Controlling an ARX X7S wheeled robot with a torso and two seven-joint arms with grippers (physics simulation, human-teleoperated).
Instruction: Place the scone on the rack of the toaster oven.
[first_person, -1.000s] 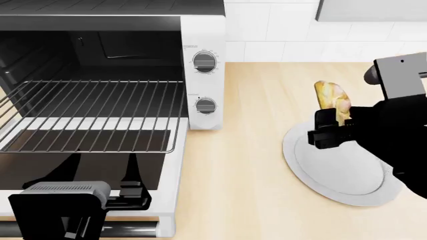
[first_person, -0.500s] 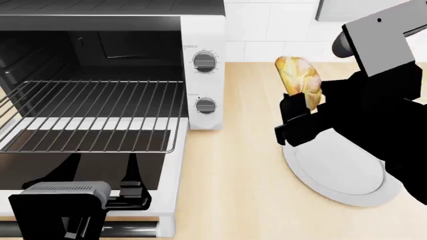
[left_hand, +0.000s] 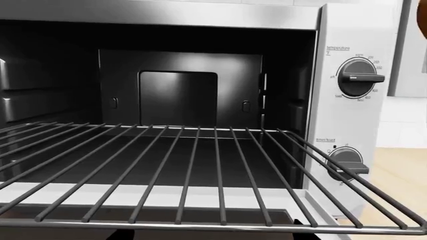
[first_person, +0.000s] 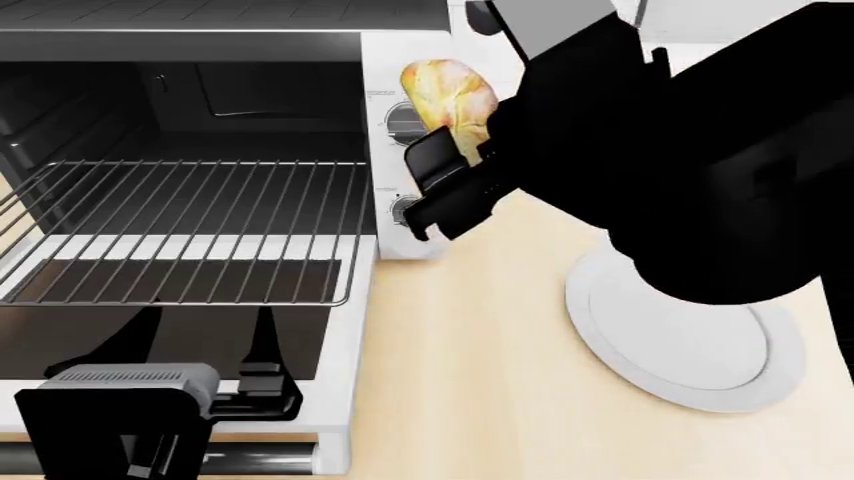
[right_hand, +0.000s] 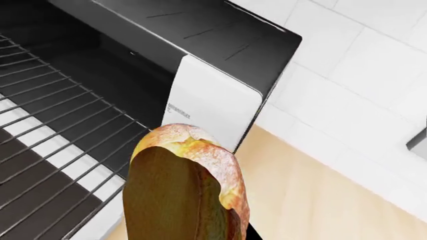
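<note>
My right gripper (first_person: 447, 180) is shut on the golden-yellow scone (first_person: 449, 100) and holds it in the air in front of the white toaster oven's (first_person: 407, 70) dial panel, to the right of the oven opening. In the right wrist view the scone (right_hand: 193, 185) fills the lower middle, in front of the oven's right edge. The wire rack (first_person: 187, 235) is pulled out over the open glass door (first_person: 160, 345); it also shows in the left wrist view (left_hand: 200, 175). My left gripper (first_person: 260, 395) rests low at the door's front edge; I cannot tell whether it is open or shut.
A white plate (first_person: 694, 340) lies on the wooden counter (first_person: 467, 380) to the right of the oven. A white tiled wall (first_person: 561, 60) stands behind. The oven's two silver dials (left_hand: 357, 80) face the front.
My right arm has lifted the scone off the plate and carried it up and to the left, from over the plate to in front of the oven's dials. The left arm has not moved.
</note>
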